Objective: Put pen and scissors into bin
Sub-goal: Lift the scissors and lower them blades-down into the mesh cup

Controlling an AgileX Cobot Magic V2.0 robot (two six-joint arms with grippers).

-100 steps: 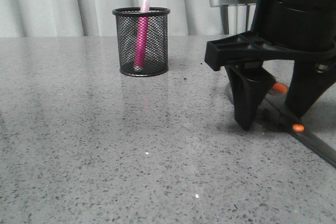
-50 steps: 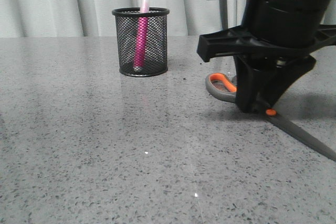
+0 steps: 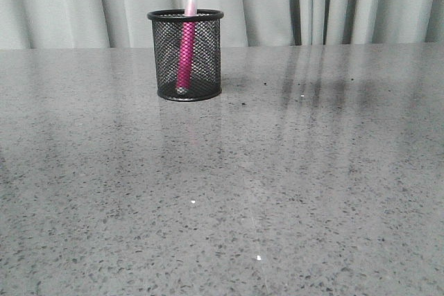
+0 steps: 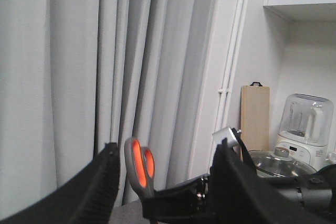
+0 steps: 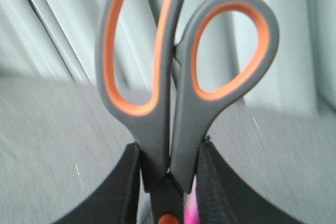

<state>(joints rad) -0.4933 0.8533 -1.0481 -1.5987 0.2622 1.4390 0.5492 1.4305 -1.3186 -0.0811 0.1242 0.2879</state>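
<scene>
The black mesh bin (image 3: 186, 57) stands at the back left of the table. The pink pen (image 3: 186, 46) stands in it, its pale cap above the rim. No arm shows in the front view. My right gripper (image 5: 169, 148) is shut on the scissors (image 5: 163, 124) just above the orange pivot, handles pointing up; a blurred pink patch, the pen (image 5: 190, 214), shows below the fingers. My left gripper (image 4: 168, 150) is open and empty, raised and facing the curtain. Between its fingers I see the scissors (image 4: 140, 169) held up by the right arm (image 4: 220, 198).
Grey speckled table (image 3: 277, 192) with pale curtains (image 3: 333, 5) behind it. In the left wrist view a wooden board (image 4: 254, 116), a blender (image 4: 305, 129) and a pot lid (image 4: 275, 161) stand beyond the curtain.
The right arm has lifted the scissors off the table at the right and risen out of the front view. The bin and pen have not moved.
</scene>
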